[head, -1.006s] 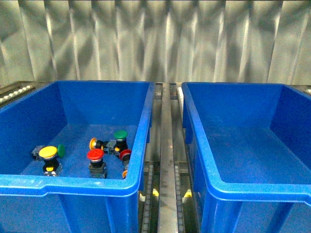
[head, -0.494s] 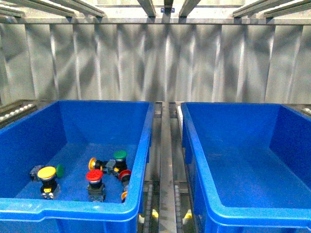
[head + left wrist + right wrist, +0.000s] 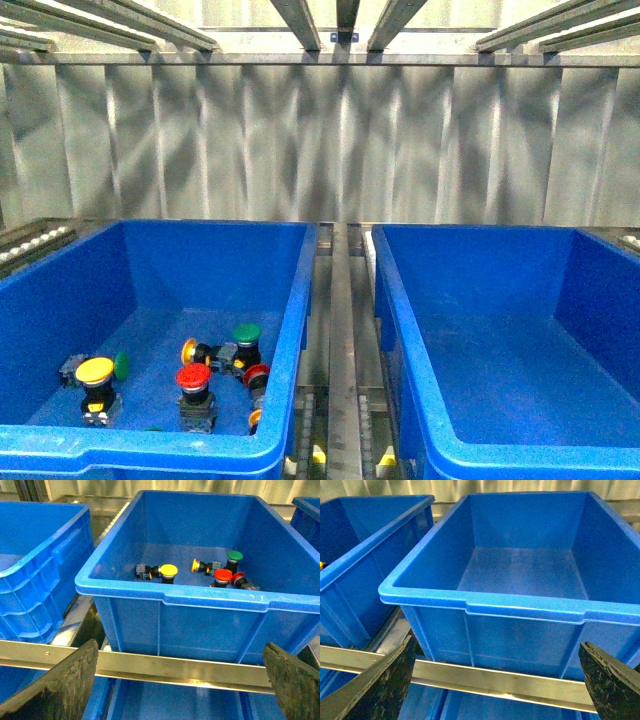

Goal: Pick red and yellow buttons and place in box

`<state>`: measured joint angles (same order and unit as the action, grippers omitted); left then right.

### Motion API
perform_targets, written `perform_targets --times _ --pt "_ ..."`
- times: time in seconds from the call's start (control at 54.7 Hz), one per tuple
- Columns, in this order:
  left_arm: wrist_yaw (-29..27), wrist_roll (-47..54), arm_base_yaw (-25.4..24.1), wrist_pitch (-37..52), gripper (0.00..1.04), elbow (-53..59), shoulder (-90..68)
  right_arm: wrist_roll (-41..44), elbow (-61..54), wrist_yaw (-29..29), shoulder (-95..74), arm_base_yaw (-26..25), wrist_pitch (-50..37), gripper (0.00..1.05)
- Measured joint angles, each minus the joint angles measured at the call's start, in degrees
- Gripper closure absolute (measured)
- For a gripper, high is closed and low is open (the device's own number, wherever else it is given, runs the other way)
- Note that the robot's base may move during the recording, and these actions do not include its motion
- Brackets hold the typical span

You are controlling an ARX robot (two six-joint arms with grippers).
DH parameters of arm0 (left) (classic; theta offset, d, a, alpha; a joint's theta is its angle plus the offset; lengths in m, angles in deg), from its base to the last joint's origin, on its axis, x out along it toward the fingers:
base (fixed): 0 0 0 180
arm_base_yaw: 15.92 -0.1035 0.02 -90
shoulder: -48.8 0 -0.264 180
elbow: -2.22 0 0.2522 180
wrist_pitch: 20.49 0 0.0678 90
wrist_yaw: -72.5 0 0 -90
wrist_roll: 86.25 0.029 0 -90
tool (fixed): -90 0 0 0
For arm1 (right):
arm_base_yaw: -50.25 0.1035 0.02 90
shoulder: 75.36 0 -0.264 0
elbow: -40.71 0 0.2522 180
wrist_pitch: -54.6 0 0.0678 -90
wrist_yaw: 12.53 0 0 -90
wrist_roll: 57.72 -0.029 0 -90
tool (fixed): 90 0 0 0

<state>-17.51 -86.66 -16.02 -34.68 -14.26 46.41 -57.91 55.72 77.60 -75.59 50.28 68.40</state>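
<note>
Inside left blue bin (image 3: pixel 210 260), near its front wall: yellow button (image 3: pixel 95 371) and red button (image 3: pixel 193 377) upright, green button (image 3: pixel 246 333) behind. Right blue bin (image 3: pixel 470 260) alongside. Left gripper (image 3: pixel 180 645), right gripper (image 3: pixel 496 642): fingers spread wide, well apart from buttons.

Corrugated grey metal wall (image 3: pixel 340 140) streaked with reflected light, steel beams (image 3: pixel 345 18) overhead, metal rail (image 3: pixel 345 330) along the rack's middle

- Left bin (image 3: pixel 200 265) and right bin (image 3: pixel 480 270): bright blue.
- Yellow button (image 3: pixel 95 371): yellow cap, black body.
- Red button (image 3: pixel 193 377): red cap, black body.
- Green button (image 3: pixel 247 333): green cap.
- Wall (image 3: pixel 300 140): grey, streaked with light.
</note>
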Motion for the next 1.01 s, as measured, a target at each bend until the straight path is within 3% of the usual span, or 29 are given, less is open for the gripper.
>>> perform_targets --times 0.11,0.183,0.238,0.421,0.585,0.695,0.768,0.841,1.006 --pt "0.0 0.0 0.0 0.0 0.08 0.0 0.0 0.0 0.0 0.0 0.0 0.0 0.0 0.07" --pt "-5.9 -3.8 1.4 -2.4 0.08 -1.9 -4.2 0.0 0.0 0.0 0.0 0.0 0.0 0.07" --pt "-6.3 -6.0 1.3 0.5 0.08 -4.6 -10.9 0.0 0.0 0.0 0.0 0.0 0.0 0.07" --pt "-4.6 -5.9 3.0 16.6 0.08 -21.8 -36.2 0.0 0.0 0.0 0.0 0.0 0.0 0.07" --pt "-9.2 -4.9 8.3 18.5 0.08 -38.8 -58.8 0.0 0.0 0.0 0.0 0.0 0.0 0.07" --pt "-13.9 -5.1 10.6 15.4 0.08 -46.9 -71.1 0.0 0.0 0.0 0.0 0.0 0.0 0.07" --pt "-14.0 -5.4 12.0 11.1 0.08 -53.0 -77.8 0.0 0.0 0.0 0.0 0.0 0.0 0.07" --pt "-12.7 -5.7 13.7 4.3 0.08 -61.4 -85.7 0.0 0.0 0.0 0.0 0.0 0.0 0.07" --pt "-17.9 -7.6 15.6 -10.4 0.08 -78.2 -100.5 0.0 0.0 0.0 0.0 0.0 0.0 0.07"
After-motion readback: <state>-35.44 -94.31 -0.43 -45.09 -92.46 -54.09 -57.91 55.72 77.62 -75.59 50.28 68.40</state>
